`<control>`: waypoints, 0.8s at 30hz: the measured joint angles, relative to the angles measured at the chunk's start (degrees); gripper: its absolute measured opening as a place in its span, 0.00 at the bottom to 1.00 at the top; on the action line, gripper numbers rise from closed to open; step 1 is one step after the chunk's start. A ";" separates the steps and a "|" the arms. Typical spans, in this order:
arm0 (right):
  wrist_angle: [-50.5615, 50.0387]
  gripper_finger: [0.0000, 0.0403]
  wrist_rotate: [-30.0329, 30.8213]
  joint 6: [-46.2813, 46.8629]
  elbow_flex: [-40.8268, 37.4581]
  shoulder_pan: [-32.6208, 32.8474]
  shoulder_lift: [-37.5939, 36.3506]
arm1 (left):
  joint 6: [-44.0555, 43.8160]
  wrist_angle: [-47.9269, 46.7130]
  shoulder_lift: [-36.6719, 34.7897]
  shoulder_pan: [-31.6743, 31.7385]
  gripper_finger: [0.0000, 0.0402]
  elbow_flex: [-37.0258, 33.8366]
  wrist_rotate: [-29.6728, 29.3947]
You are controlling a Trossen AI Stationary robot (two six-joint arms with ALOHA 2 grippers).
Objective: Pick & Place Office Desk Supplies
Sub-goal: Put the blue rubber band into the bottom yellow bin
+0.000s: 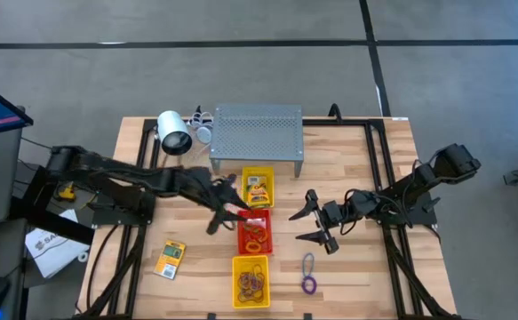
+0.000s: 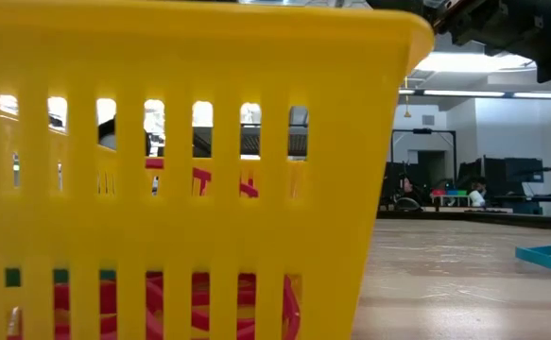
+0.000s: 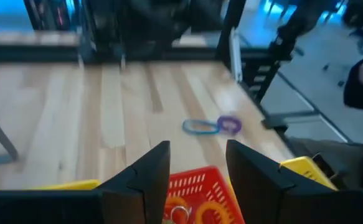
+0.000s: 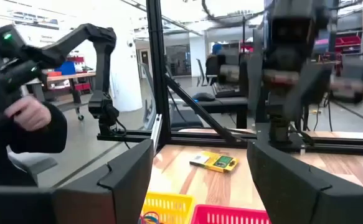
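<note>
My left gripper sits over the red tray, at its left edge, fingers parted with nothing between them. In the left wrist view the tray lies right below the tips, with orange loops in it (a pale ring beside them, can't tell what it is). From above, those loops show as a small pile mid-tray.

My right gripper hovers just right of the red tray, jaws wide, empty. Its fingers frame bare air in the right wrist view.

Near edge of the table: front yellow tray holds a tangle of bands in red, purple and brown. The low view is mostly that tray's slotted wall, red bands visible through the slots. Right of it, loose on the wood, a purple loop touching a pale blue loop. Left of it, a card packet lies flat by itself, well apart from the trays.

Past the red tray, the rear yellow tray has one packet in it. Behind that, a grey perforated stand; a white lamp lies to its left.

A person's hand shows off-table in the right wrist view.
</note>
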 joint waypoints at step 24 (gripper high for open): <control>-7.21 0.63 -1.87 -2.01 0.02 2.13 -8.29 | 0.58 19.33 -35.26 -0.48 0.38 -28.22 0.02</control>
